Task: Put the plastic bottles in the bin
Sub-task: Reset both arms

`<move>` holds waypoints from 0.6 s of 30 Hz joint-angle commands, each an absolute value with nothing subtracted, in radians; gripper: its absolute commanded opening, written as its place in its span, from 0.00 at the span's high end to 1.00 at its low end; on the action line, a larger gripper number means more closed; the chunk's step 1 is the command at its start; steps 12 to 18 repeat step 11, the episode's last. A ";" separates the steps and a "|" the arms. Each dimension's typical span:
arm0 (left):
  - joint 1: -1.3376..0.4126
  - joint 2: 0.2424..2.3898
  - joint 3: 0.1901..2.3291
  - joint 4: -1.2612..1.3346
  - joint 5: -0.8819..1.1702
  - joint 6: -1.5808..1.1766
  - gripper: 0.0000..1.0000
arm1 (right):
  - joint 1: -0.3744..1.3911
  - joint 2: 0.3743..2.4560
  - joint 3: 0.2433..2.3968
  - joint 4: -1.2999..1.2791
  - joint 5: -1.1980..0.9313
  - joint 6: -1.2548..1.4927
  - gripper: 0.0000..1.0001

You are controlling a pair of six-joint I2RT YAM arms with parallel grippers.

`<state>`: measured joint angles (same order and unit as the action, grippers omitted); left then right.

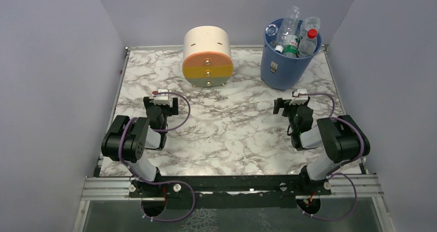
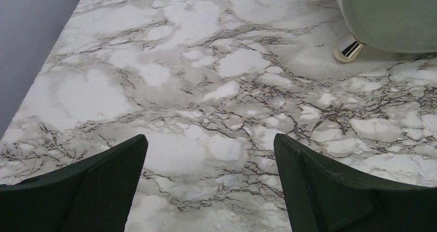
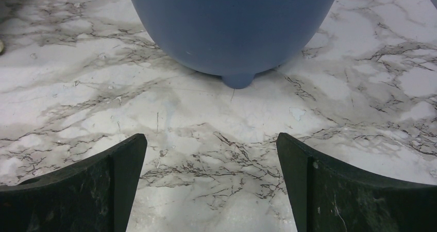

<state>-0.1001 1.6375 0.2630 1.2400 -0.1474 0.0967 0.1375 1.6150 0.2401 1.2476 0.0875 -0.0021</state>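
Observation:
The blue bin (image 1: 283, 63) stands at the back right of the marble table, and several plastic bottles (image 1: 289, 32) stick up out of it, one with a red cap (image 1: 312, 33). In the right wrist view the bin's lower wall (image 3: 232, 20) fills the top, just beyond my right gripper (image 3: 211, 152), which is open with only marble between its fingers. My left gripper (image 2: 210, 154) is also open and empty over bare marble. From above, the left gripper (image 1: 162, 99) sits mid-left and the right gripper (image 1: 292, 100) sits in front of the bin.
A cream-and-orange round drawer unit (image 1: 207, 56) stands at the back centre; its base and a gold foot (image 2: 349, 47) show at the left wrist view's top right. Grey walls close in the table (image 1: 232, 123) on three sides.

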 commanded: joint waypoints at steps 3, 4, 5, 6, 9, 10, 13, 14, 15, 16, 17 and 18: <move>-0.095 1.644 0.270 1.270 -0.163 0.083 0.01 | 0.143 1.619 0.244 1.287 0.069 -0.017 0.01; -0.095 1.644 0.269 1.269 -0.162 0.083 0.01 | 0.143 1.620 0.244 1.287 0.069 -0.017 0.00; -0.095 1.644 0.269 1.269 -0.162 0.083 0.01 | 0.143 1.620 0.244 1.287 0.069 -0.018 0.01; -0.096 1.646 0.273 1.266 -0.162 0.082 0.01 | 0.143 1.620 0.244 1.286 0.069 -0.017 0.01; -0.094 1.648 0.278 1.255 -0.158 0.083 0.01 | 0.143 1.620 0.244 1.288 0.069 -0.017 0.01; -0.094 1.647 0.278 1.254 -0.158 0.083 0.01 | 0.143 1.620 0.244 1.287 0.070 -0.018 0.01; -0.094 1.645 0.276 1.255 -0.158 0.082 0.01 | 0.142 1.619 0.244 1.287 0.069 -0.017 0.01; -0.094 1.645 0.276 1.255 -0.158 0.082 0.01 | 0.142 1.619 0.244 1.287 0.069 -0.017 0.01; -0.094 1.645 0.276 1.255 -0.158 0.082 0.01 | 0.142 1.619 0.244 1.287 0.069 -0.017 0.01; -0.094 1.645 0.276 1.255 -0.158 0.082 0.01 | 0.142 1.619 0.244 1.287 0.069 -0.017 0.01; -0.094 1.645 0.276 1.255 -0.158 0.082 0.01 | 0.142 1.619 0.244 1.287 0.069 -0.017 0.01; -0.094 1.645 0.276 1.255 -0.158 0.082 0.01 | 0.142 1.619 0.244 1.287 0.069 -0.017 0.01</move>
